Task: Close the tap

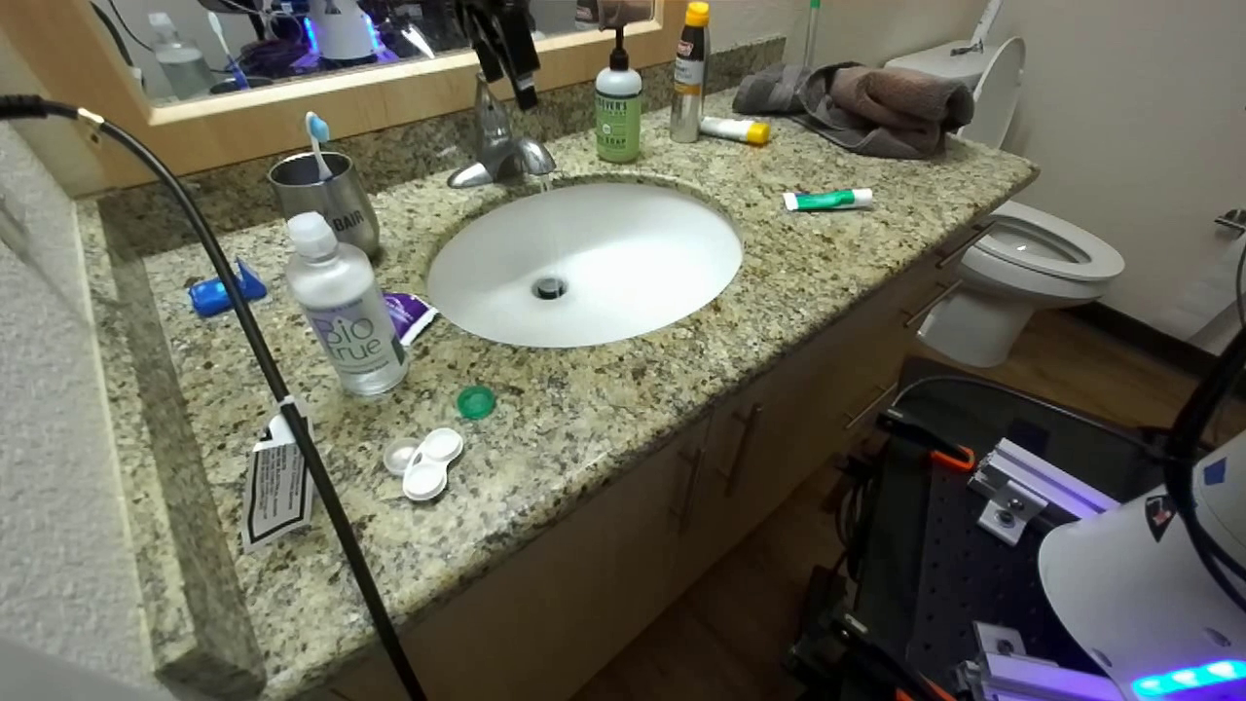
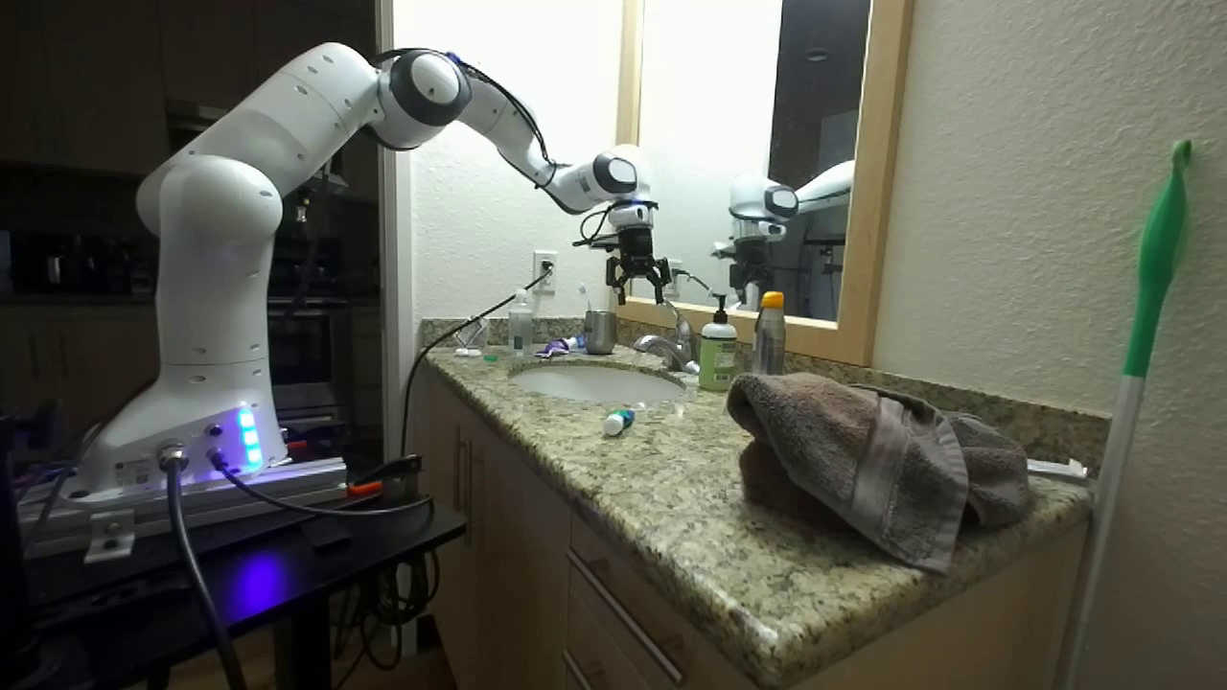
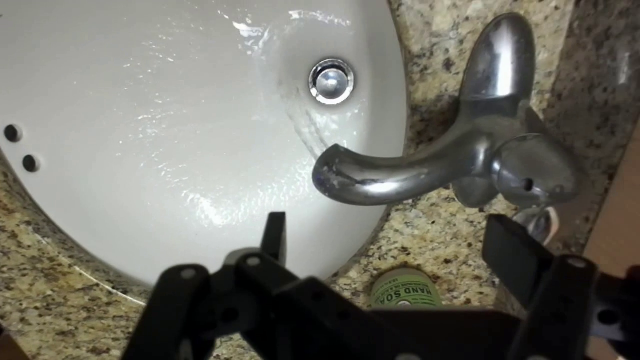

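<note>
Gripper (image 3: 385, 237) hung spread near the tap (image 3: 465, 152). In the wrist view it partly hid the soap bottle (image 3: 404, 289).

In an exterior view, the white arm (image 2: 316, 115) rises from its base (image 2: 158, 431), where blue lights (image 2: 249, 436) glow, bends at the elbow (image 2: 422, 91) and slopes down to the wrist (image 2: 618, 180). The black gripper (image 2: 639, 293) points downward; in the wrist view its fingers (image 3: 515, 255) stand wide apart.
</note>
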### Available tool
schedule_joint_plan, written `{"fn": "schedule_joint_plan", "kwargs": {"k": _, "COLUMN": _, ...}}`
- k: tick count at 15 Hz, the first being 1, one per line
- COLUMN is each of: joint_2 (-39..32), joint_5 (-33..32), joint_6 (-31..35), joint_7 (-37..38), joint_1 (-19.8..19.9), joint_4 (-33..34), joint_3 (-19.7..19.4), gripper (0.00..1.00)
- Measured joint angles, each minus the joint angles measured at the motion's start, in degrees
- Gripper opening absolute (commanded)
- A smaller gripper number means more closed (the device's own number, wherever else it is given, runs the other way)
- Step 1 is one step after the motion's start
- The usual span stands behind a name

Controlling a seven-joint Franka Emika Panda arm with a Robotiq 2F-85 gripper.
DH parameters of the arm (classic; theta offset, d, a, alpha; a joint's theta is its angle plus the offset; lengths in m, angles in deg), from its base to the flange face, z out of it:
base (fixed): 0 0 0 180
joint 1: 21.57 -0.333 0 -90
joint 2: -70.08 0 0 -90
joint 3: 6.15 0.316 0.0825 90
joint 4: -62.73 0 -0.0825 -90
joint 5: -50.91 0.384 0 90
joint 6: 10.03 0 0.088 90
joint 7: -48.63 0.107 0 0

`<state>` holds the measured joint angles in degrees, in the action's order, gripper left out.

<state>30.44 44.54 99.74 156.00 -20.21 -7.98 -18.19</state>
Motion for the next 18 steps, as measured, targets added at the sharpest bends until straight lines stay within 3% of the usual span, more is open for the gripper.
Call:
{"fn": "schedule_joint_plan", "kwargs": {"k": 9, "joint_2": 4.5, "joint_5": -0.2, "joint_6": 21.2, "joint_7": -3.1, "joint_1": -1.2, "joint_4": -4.8, "joint_3": 0.6, "gripper": 1.00}}
{"fn": "schedule_joint_plan", "kwargs": {"k": 12, "joint_2": 4.5, "joint_5": -0.2, "joint_6": 21.5, "joint_7": -3.0, "joint_1": -1.1, "joint_4": -5.0, "joint_3": 0.4, "gripper": 1.00}}
{"fn": "schedule_joint_plan", "kwargs": {"k": 18, "joint_2": 3.5, "joint_5": -0.2, "joint_6": 15.9, "joint_7": -1.7, "joint_1": -0.9, "joint_4": -5.0, "joint_3": -0.8, "gripper": 1.00}}
